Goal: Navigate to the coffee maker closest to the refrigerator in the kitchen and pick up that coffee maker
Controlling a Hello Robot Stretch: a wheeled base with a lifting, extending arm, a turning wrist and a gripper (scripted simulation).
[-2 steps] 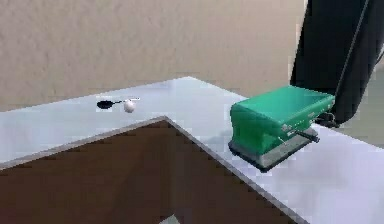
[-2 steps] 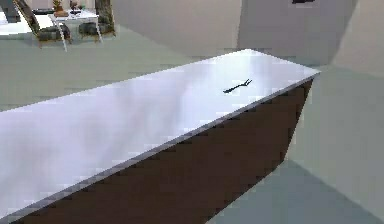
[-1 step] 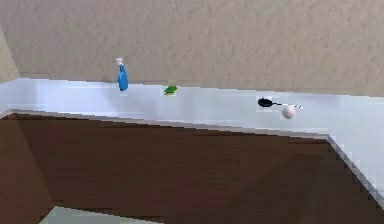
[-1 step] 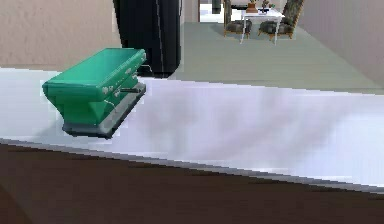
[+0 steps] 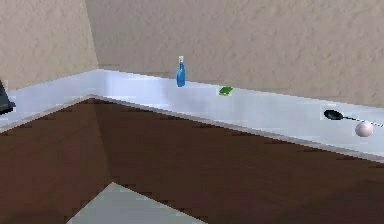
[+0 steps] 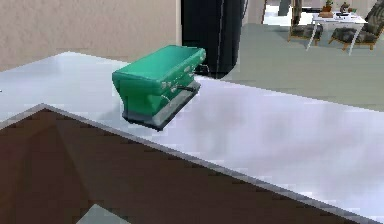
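A green coffee maker [image 6: 158, 82] with a dark base stands on the pale grey countertop [image 6: 270, 125] in the arm side view, left of the middle. Behind it rises a tall black refrigerator [image 6: 211, 33] at the top of that view.
In the forward view the L-shaped counter [image 5: 150, 90] runs along beige walls over dark brown cabinet fronts [image 5: 200, 160]. On it stand a blue bottle [image 5: 181, 72], a small green thing [image 5: 226, 91], a black ladle-like tool [image 5: 338, 116] and a pale round object [image 5: 364, 129]. A dark object [image 5: 4, 100] sits at the left edge. A table with chairs [image 6: 335, 25] stands far off.
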